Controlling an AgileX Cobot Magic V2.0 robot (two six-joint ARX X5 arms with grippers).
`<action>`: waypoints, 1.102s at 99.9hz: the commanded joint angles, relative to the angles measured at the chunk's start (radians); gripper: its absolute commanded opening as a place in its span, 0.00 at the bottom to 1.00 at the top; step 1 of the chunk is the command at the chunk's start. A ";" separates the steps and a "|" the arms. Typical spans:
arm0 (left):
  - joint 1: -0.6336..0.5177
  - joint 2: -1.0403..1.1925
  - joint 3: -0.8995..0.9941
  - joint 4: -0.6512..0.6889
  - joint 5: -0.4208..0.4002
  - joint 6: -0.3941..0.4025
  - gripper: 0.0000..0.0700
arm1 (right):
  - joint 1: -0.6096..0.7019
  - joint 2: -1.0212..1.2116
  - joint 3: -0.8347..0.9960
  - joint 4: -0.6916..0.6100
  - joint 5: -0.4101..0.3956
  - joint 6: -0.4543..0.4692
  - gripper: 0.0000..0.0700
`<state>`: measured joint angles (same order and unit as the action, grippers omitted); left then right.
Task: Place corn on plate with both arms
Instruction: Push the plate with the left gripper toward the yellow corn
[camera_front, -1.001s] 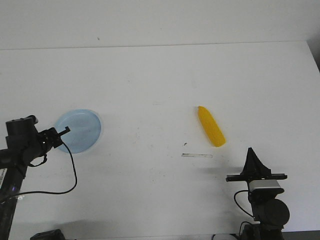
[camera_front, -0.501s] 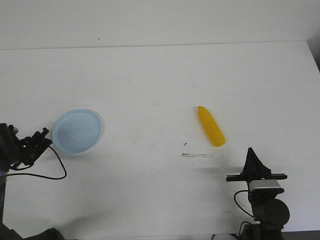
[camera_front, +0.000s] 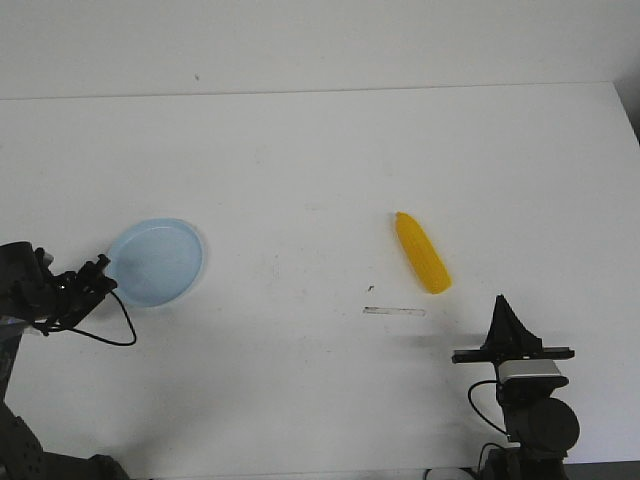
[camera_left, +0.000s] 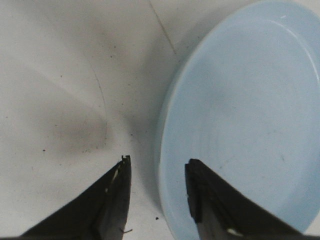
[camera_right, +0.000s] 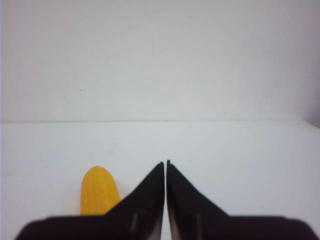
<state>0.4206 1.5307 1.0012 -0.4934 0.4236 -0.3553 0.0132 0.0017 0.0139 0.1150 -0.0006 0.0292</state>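
On my front feed the white counter (camera_front: 320, 160) fills nearly the whole view. My left arm (camera_front: 30, 295) sits low at the left edge, its cable looping on the surface. My right arm (camera_front: 525, 390) stands near the front edge toward the right corner.

The plate (camera_front: 155, 262) lies flat close to the left edge, roughly midway between front and back. My left gripper (camera_front: 100, 268) is just at the plate's rim on the side nearest the left edge. On the left wrist feed its fingers (camera_left: 112, 200) stand apart with a clear gap, one over bare counter and one over the plate (camera_left: 240, 125); I cannot tell if either touches it.

The corn (camera_front: 421, 252) lies right of centre, well apart from the plate, angled with one end toward the front right. My right gripper (camera_front: 505, 315) is near it; its tips (camera_right: 165, 167) are pressed together, holding nothing, with the corn (camera_right: 100, 197) just beside.

A thin clear strip (camera_front: 394, 311) lies near the corn, toward the front edge.
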 joint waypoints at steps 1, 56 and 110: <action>0.002 0.022 0.016 0.008 0.003 0.003 0.31 | 0.001 0.000 -0.001 0.011 0.000 -0.005 0.01; -0.037 0.056 0.016 0.056 -0.005 0.002 0.29 | 0.001 0.000 -0.001 0.011 0.000 -0.005 0.01; -0.040 0.073 0.016 0.076 -0.013 0.002 0.12 | 0.001 0.000 -0.001 0.011 0.000 -0.005 0.01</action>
<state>0.3801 1.5757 1.0016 -0.4187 0.4145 -0.3553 0.0132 0.0017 0.0139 0.1150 -0.0006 0.0292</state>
